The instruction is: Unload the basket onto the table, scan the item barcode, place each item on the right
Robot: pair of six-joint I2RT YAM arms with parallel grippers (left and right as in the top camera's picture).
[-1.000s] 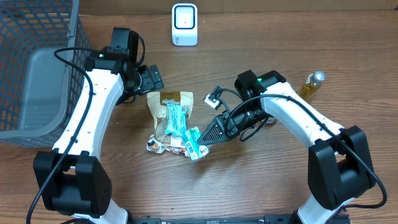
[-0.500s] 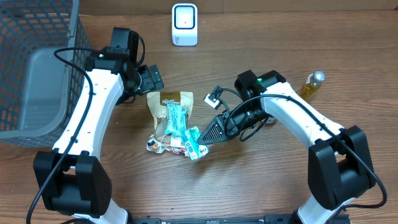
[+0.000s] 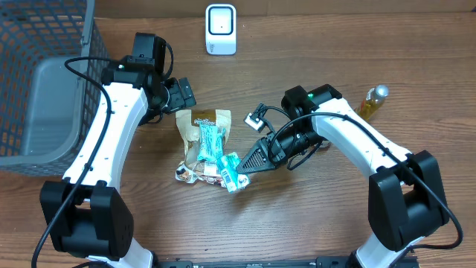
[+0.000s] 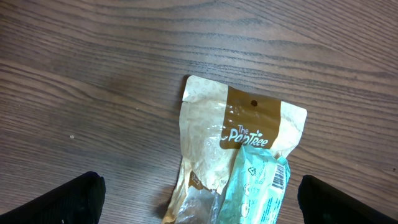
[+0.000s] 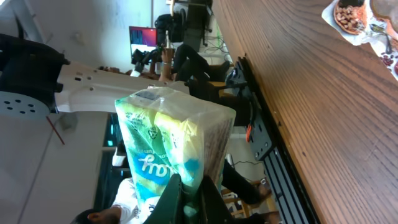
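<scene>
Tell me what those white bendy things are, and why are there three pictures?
They are two robot arms at a wooden table. One picture looks down from above; the other two come from a camera on each wrist. The right arm has its jaws shut on a blue-green packet. The left arm holds its jaws wide open near a brown pouch with a second packet lying on it. Also there: a white scanner, a grey basket and a small bottle.

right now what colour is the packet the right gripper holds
Teal and white with some pale yellow; the packet shows best in the right wrist view.
</scene>
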